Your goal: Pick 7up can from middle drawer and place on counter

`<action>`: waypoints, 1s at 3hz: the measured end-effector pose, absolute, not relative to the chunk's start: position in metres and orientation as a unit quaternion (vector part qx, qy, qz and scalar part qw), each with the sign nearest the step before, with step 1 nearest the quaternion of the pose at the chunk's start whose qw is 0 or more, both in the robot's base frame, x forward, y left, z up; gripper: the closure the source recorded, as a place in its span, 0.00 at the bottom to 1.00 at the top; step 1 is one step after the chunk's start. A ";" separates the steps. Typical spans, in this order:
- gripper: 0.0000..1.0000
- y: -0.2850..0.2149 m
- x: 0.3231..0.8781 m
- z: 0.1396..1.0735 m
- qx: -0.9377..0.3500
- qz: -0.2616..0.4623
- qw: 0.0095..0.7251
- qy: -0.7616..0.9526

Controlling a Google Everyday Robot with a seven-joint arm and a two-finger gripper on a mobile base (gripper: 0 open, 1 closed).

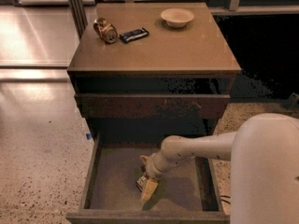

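— In the wide, shallow brown wooden middle drawer [91, 171], the small pale whitish-green 7up can [140, 182] is lying between the cream two-finger gripper's [146, 178] spread fingers.
— It's probably light, thin-walled and slippery; I'm favouring a gentle mid-body squeeze.

Counter [187, 48]: brown-gold can [105, 30], dark packet [134, 35], pale bowl [177, 17] on top. Gripper [145, 185] down in middle drawer [112, 171].

Views: 1, the camera view.
Position: high, in front of the cabinet [149, 106], on the robot's side; the arm [201, 146] enters from the lower right, close to the lens.
Facing: forward and down onto the counter [187, 45] and the open middle drawer [117, 171].
Range: mid; the drawer's front edge lies at the bottom border.
Gripper: the gripper [146, 183] sits low centre, inside the drawer.
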State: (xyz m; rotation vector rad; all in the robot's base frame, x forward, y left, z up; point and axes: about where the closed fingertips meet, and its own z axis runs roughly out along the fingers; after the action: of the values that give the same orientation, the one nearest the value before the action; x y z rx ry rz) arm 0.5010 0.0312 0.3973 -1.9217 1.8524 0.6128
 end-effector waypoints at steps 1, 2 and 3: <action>0.18 0.034 0.498 0.390 -0.689 0.231 0.195 0.659; 0.42 0.034 0.498 0.389 -0.689 0.231 0.194 0.659; 0.65 0.034 0.498 0.389 -0.689 0.231 0.194 0.659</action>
State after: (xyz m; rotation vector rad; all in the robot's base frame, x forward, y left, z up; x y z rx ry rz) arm 0.4983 0.0341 0.3893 -1.9321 1.8471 0.6474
